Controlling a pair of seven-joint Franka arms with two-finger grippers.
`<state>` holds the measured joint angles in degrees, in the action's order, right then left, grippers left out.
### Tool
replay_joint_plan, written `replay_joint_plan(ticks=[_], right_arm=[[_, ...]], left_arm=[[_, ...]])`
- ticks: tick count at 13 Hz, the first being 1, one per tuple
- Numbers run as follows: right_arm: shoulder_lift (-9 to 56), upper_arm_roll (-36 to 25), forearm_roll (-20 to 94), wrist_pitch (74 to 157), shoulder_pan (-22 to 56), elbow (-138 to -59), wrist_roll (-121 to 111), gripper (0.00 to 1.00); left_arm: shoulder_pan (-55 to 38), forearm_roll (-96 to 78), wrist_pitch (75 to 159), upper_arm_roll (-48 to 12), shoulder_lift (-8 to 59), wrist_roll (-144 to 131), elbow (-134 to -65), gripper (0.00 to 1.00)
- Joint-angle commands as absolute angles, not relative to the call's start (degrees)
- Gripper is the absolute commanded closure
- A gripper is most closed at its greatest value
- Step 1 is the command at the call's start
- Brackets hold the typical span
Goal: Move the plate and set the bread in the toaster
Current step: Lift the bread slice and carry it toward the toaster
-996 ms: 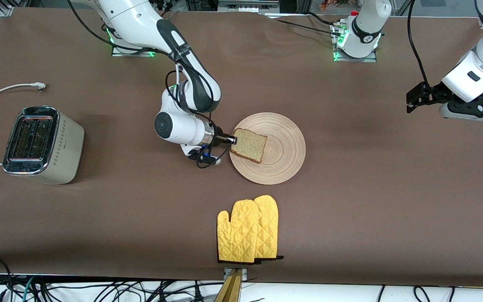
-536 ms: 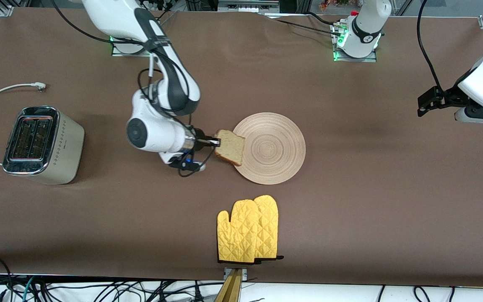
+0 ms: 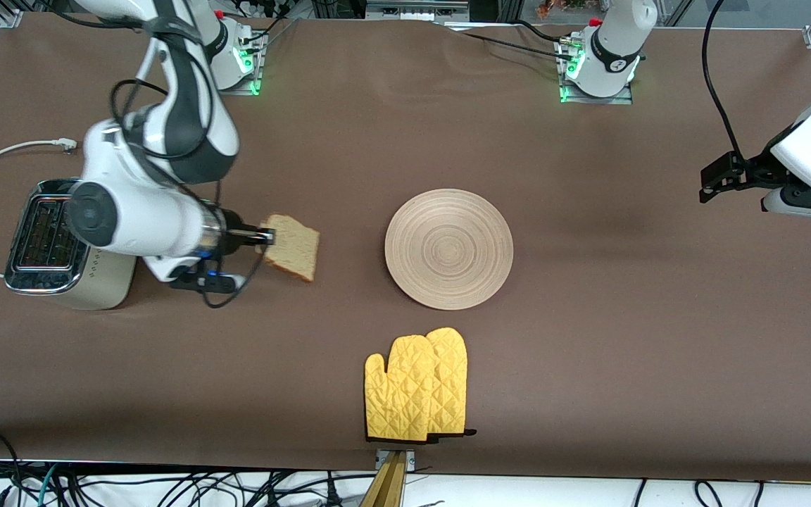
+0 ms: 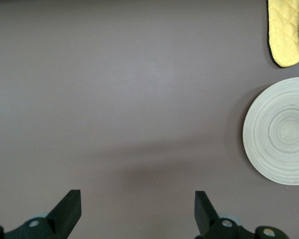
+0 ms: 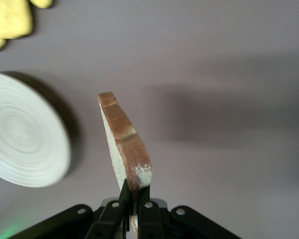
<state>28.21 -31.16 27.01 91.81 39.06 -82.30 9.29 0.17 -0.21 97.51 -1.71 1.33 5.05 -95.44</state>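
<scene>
While the right end effector [image 3: 262,237] grips the bread [image 3: 293,247] edge-on over the table [image 3: 588,317], between toaster [image 3: 67,243] at nine o'clock and plate [image 3: 448,248] at three, it should align the crust with a slot; left end effector [image 3: 712,179] waits, fingers apart.

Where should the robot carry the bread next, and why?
Probably on toward the toaster and over its slots. The right gripper is shut on the bread, up over bare table between the plate and the toaster. The bread is already off the plate. The left gripper waits open.
</scene>
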Motion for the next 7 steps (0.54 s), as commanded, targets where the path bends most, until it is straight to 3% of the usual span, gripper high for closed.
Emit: replay_joint_plan(ticks=[1,7], right_arm=[[27.51,-38.82,23.22,83.53,39.20,-80.87,0.65,1.00],[27.42,-52.63,13.12,74.10,39.55,-79.10,-14.83,1.00]], left_arm=[[0.27,-0.97,96.42,-2.46,2.20,6.33,-93.43,0.00],[1.05,-0.97,96.24,-1.93,2.11,6.59,-93.60,0.00]])
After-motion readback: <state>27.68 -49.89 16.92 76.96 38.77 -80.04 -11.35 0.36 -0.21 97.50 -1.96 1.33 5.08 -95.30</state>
